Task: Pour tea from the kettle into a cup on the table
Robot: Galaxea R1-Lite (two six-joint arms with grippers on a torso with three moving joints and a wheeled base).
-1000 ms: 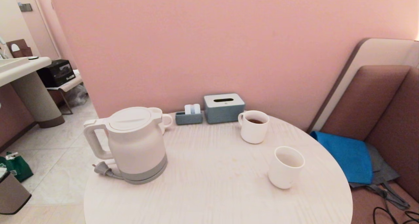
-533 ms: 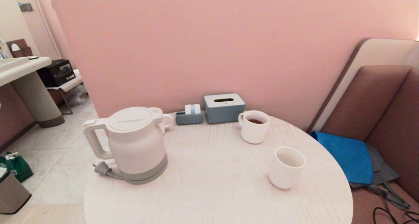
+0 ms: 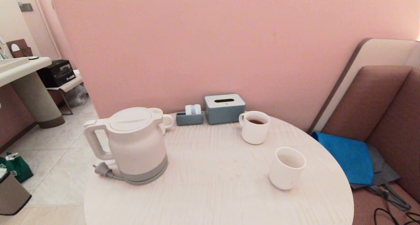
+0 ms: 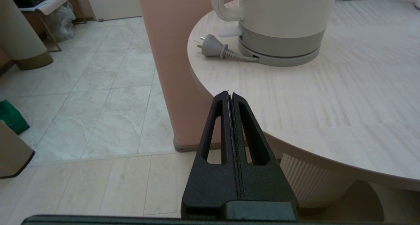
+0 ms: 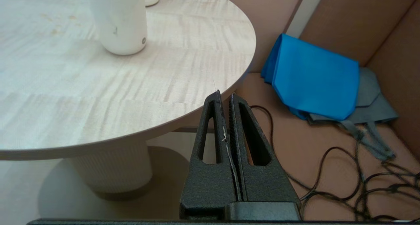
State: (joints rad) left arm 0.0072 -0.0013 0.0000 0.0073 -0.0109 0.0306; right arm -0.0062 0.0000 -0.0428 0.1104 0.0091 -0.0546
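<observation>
The white kettle (image 3: 137, 146) stands upright with its lid down on the left of the round table (image 3: 213, 195); its handle points left. A small white cup (image 3: 287, 167) without a handle sits at the table's right, upright. Dark tea (image 3: 256, 122) shows in a white mug (image 3: 255, 128) further back. Neither arm appears in the head view. My left gripper (image 4: 229, 93) hangs shut and empty off the table's near left edge, short of the kettle (image 4: 282, 18). Shut and empty too, my right gripper (image 5: 224, 95) is off the table's near right edge, short of the cup (image 5: 119, 21).
The kettle's grey plug (image 3: 103, 169) lies loose by its base. A second mug (image 3: 164, 119), a small grey holder (image 3: 189, 117) and a grey tissue box (image 3: 224, 108) line the back by the pink wall. A blue bag (image 3: 347, 156) and cables (image 5: 344, 172) lie on the bench at right.
</observation>
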